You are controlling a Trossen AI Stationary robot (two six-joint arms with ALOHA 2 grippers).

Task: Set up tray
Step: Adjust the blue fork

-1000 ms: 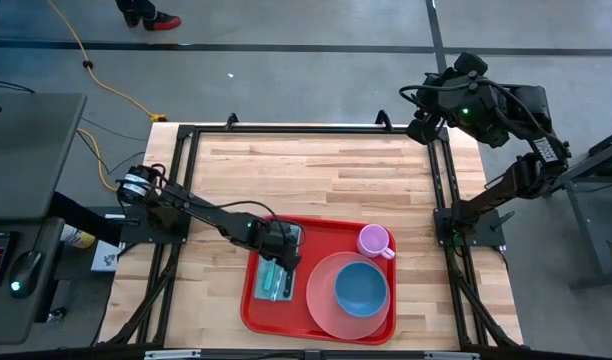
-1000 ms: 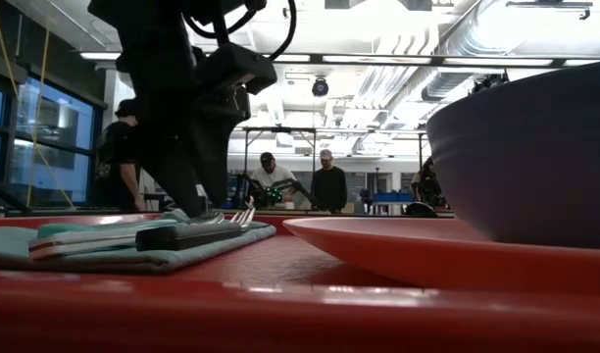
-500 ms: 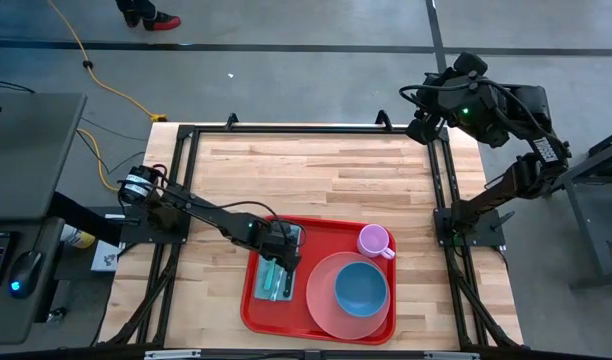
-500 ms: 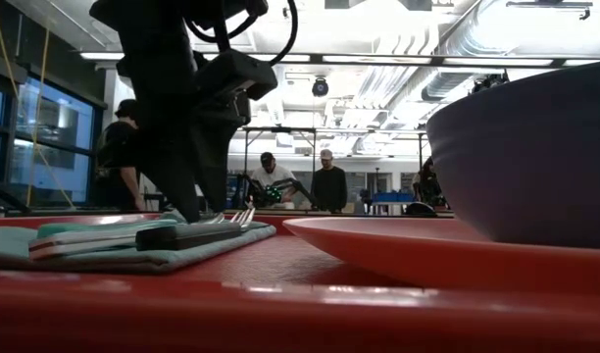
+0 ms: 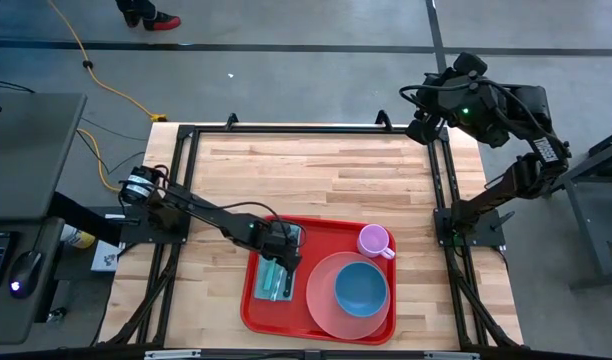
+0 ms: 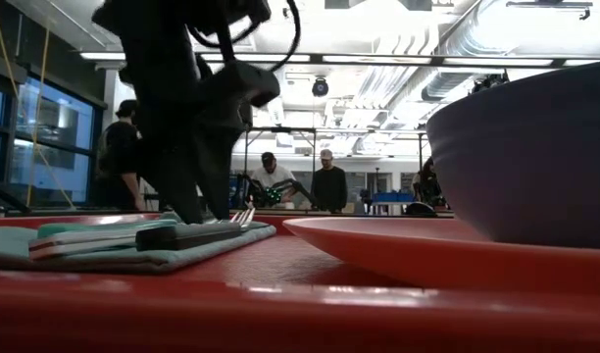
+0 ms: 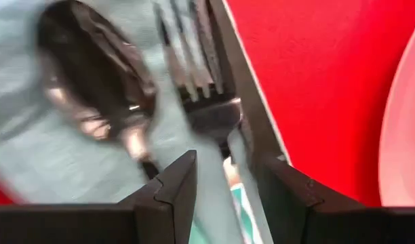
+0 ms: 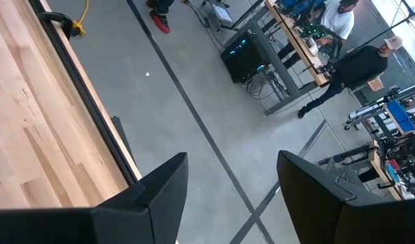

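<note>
The red tray (image 5: 326,232) lies at the table's near middle. On its left part a teal napkin (image 5: 269,287) carries a spoon (image 7: 92,81), a fork (image 7: 201,102) and a knife (image 7: 251,129). My left gripper (image 7: 228,163) points steeply down over the far end of the cutlery (image 6: 243,214). It is open, with one finger on each side of the fork's neck. A pink plate (image 5: 321,300) holding a blue bowl (image 5: 361,288) and a pink cup (image 5: 374,241) also stand on the tray. My right gripper (image 8: 231,176) is open, raised beyond the far right corner (image 5: 421,125).
Bare wooden table (image 5: 326,170) stretches from the tray to the far edge, inside a black frame (image 5: 186,135). In the low view the plate (image 6: 427,250) and bowl (image 6: 535,157) loom close on the right. Several people stand in the room behind.
</note>
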